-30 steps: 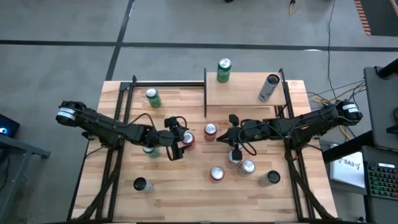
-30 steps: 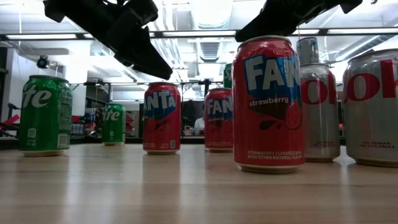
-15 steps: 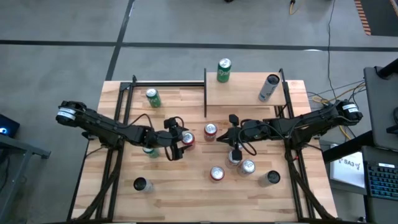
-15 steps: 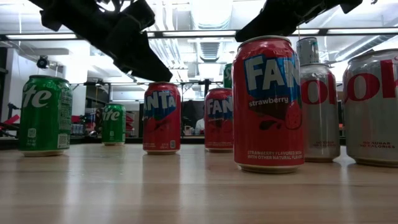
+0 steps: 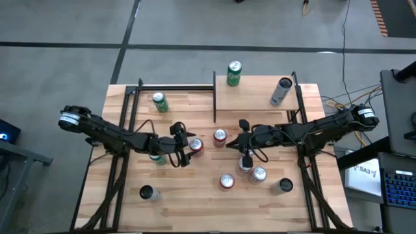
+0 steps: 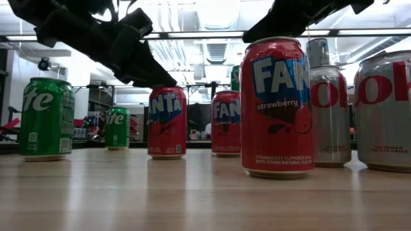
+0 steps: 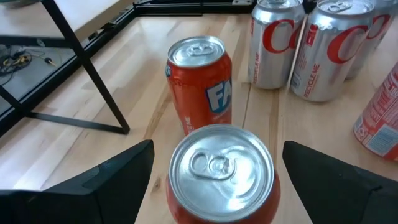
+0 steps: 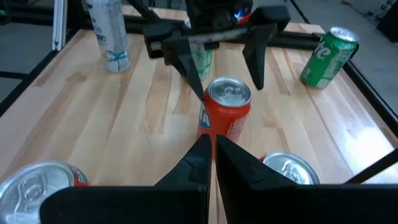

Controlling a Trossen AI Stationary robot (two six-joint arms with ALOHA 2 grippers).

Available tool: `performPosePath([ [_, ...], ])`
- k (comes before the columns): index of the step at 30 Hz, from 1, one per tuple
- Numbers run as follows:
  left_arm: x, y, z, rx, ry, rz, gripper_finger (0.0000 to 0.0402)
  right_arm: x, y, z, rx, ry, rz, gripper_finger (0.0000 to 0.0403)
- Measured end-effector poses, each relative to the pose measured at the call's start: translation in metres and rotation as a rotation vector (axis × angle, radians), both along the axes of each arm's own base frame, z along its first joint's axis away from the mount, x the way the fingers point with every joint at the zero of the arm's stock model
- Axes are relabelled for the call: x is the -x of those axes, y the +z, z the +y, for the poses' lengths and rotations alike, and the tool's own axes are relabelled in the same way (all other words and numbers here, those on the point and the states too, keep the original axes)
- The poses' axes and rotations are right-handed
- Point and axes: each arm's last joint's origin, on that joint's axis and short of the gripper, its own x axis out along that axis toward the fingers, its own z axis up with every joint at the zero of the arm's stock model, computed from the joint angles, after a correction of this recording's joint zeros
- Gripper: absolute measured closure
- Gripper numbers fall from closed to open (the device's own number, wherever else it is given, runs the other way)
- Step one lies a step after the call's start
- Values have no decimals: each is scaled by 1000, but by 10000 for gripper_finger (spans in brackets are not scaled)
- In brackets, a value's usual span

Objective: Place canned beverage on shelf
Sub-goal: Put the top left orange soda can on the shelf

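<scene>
A red can (image 7: 222, 171) stands upright on the table near its middle, also seen as the red can (image 5: 196, 145) in the high view. My left gripper (image 5: 188, 146) is open, one finger (image 7: 112, 180) on each side of this can with a gap at both sides. A second red can (image 7: 200, 81) stands just beyond it. My right gripper (image 8: 211, 155) is shut and hovers to the right of the second red can (image 5: 220, 137). The shelf (image 5: 257, 104), a light wooden board with black posts, stands at the far right. It carries a green can (image 5: 234, 73) and a pale can (image 5: 281, 91).
Two silver cans (image 5: 245, 164) (image 5: 258, 174), a red can (image 5: 226, 181) and a silver can (image 5: 281, 186) stand near the front right. A pale can with a dark top (image 5: 147, 193) is at the front left. A green can (image 5: 159, 102) is at the far left, another (image 5: 156, 156) under my left arm.
My left gripper has sunk toward the red can and tipped, staying open. The cans have not moved.
</scene>
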Motion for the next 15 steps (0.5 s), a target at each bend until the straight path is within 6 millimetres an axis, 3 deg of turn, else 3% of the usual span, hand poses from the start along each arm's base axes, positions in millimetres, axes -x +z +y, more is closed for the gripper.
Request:
performPosePath([
  [7,-2,-4,3,4,14,-14,60,-1,2,0,7,5,-24,390],
  [15,-20,-27,1,9,22,21,60,-1,3,0,17,9,-30,390],
])
